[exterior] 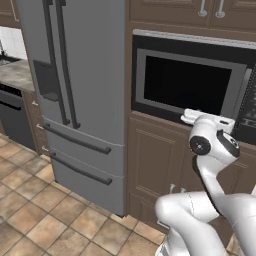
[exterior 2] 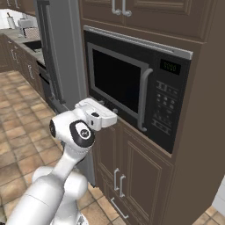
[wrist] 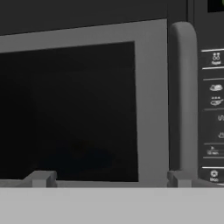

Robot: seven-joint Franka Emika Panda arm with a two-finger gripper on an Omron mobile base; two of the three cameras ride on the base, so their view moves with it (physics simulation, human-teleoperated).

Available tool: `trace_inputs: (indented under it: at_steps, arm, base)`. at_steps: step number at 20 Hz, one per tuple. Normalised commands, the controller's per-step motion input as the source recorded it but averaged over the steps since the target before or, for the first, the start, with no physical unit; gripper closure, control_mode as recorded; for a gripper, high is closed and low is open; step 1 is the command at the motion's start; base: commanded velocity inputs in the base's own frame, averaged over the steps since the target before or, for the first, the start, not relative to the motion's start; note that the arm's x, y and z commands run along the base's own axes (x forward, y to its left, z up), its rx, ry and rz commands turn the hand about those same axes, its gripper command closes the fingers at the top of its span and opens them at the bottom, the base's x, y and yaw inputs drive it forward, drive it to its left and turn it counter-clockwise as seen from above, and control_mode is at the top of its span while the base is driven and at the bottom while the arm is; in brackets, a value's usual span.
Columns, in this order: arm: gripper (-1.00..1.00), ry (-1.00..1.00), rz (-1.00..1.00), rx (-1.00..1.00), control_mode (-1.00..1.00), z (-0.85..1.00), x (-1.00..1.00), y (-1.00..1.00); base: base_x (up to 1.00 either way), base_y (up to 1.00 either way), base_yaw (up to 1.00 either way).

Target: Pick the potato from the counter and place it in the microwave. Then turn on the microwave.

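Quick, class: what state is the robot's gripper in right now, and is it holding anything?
Gripper: open, jaws wide apart, holding nothing, facing the closed microwave door.

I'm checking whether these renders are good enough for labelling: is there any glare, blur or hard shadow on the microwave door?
Left base view: the wide black built-in microwave has flat, glare-free dark glass. Right base view: even light, soft shading, small panel labels unreadable. Hand view: grey door handle looks soft-edged and button icons blurred; the open gripper casts no visible shadow.

I can read no words: the microwave (exterior 2: 136,85) display shows blurred green digits, its button labels too small.
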Motion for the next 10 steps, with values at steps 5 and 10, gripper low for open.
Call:
trace_inputs:
  at_steps: [5, 10]
  arm:
    - [-1.0, 0.0, 0.0, 0.0, -1.0, 0.0, -0.55, 0.0]
    - [-1.0, 0.0, 0.0, 0.0, -1.0, 0.0, -0.55, -0.02]
  base:
    - [0.0, 0.0, 0.0]
    - [0.0, 0.0, 0.0]
